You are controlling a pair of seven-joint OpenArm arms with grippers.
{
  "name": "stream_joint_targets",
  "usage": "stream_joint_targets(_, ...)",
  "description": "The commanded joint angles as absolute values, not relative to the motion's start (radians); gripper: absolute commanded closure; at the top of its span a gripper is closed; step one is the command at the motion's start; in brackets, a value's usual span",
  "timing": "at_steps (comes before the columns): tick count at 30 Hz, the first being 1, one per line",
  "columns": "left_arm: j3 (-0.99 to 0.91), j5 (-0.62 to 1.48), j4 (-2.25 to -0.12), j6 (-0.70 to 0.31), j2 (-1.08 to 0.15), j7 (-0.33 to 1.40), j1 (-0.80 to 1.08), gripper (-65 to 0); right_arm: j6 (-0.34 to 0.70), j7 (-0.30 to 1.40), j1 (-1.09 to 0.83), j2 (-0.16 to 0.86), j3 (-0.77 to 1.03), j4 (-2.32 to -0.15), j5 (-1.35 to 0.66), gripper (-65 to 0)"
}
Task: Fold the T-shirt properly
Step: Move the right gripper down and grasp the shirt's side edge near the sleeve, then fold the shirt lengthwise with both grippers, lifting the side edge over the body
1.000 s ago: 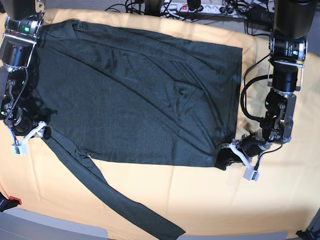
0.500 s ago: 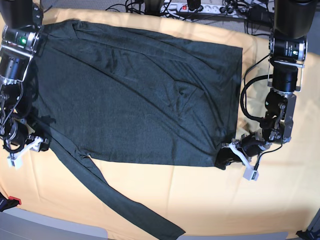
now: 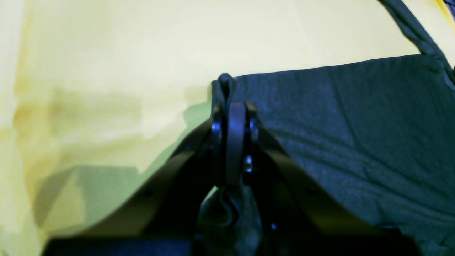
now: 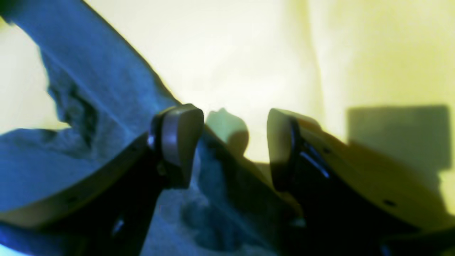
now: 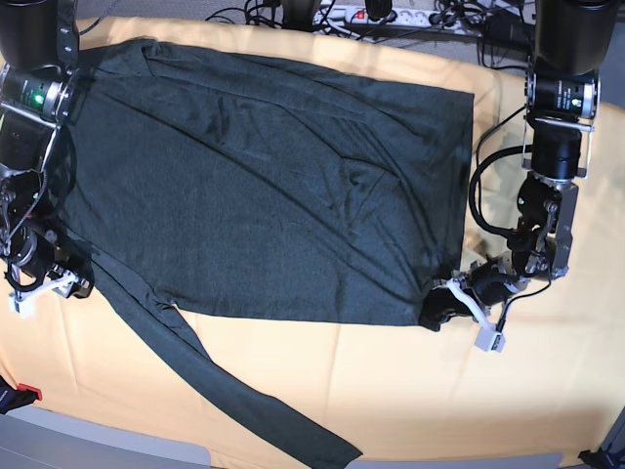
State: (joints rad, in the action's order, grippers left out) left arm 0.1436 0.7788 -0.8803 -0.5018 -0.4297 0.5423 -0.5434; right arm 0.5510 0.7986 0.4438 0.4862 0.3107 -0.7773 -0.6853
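Observation:
The T-shirt (image 5: pixel 264 186) lies spread flat on the pale yellow-orange cloth, dark charcoal-green, with one long sleeve (image 5: pixel 215 381) trailing toward the front edge. At the base view's right, my left gripper (image 5: pixel 447 299) is shut on the shirt's near right corner, which bunches up there. The left wrist view shows that gripper (image 3: pixel 231 110) pinching the hem corner (image 3: pixel 224 83). At the base view's left, my right gripper (image 5: pixel 41 291) stands open beside the sleeve's root. In the right wrist view the right gripper (image 4: pixel 231 138) has one finger (image 4: pixel 177 131) over the shirt fabric (image 4: pixel 89 106), nothing pinched.
The yellow-orange cloth (image 5: pixel 439 391) covers the table to its front edge. A power strip (image 5: pixel 376 14) and cables lie along the back edge. Both arm bases stand at the back corners. A small red item (image 5: pixel 27 393) sits at the front left.
My right gripper has come down slightly beside the sleeve's root, its jaws slightly narrower. The left gripper and the shirt have not moved.

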Motion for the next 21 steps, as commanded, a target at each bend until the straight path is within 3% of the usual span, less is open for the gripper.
stream_joint_targets(1,0.137,0.798,-0.894,-0.509,-0.440,0.521,-0.574,0.0,0.580,0.852,0.464,0.498,0.310,-0.785,-0.722,-33.8)
stream_joint_targets(5,0.137,0.798,-0.894,-0.509,-0.440,0.521,-0.574,0.0,0.698,0.997,0.466,0.499,0.309,-0.785,-0.869,-33.8)
stream_joint_targets(8,0.137,0.798,-0.894,-0.509,-0.440,0.521,-0.574,0.0,0.698,1.041,0.466,0.499,0.309,-0.785,-0.898,-33.8)
stream_joint_targets(12,0.137,0.798,-0.894,-0.509,-0.440,0.521,-0.574,0.0,0.698,0.976,0.466,0.502,0.309,-0.785,-0.856,-32.5)
stream_joint_targets(14,0.137,0.799,-0.894,-0.509,-0.440,0.520,-0.575,0.0,0.698,0.888,0.466,0.502,0.310,-0.785,-0.806,-24.7)
stream_joint_targets(17,0.137,0.798,-0.894,-0.509,-0.440,0.520,-0.577,0.0,0.698,0.772,0.466,0.501,0.309,-0.785,-0.734,-2.2)
stream_joint_targets(21,0.137,0.798,-0.894,-0.509,-0.440,0.519,-0.577,0.0,0.698,0.686,0.465,0.501,0.310,-0.785,-0.661,0.0)
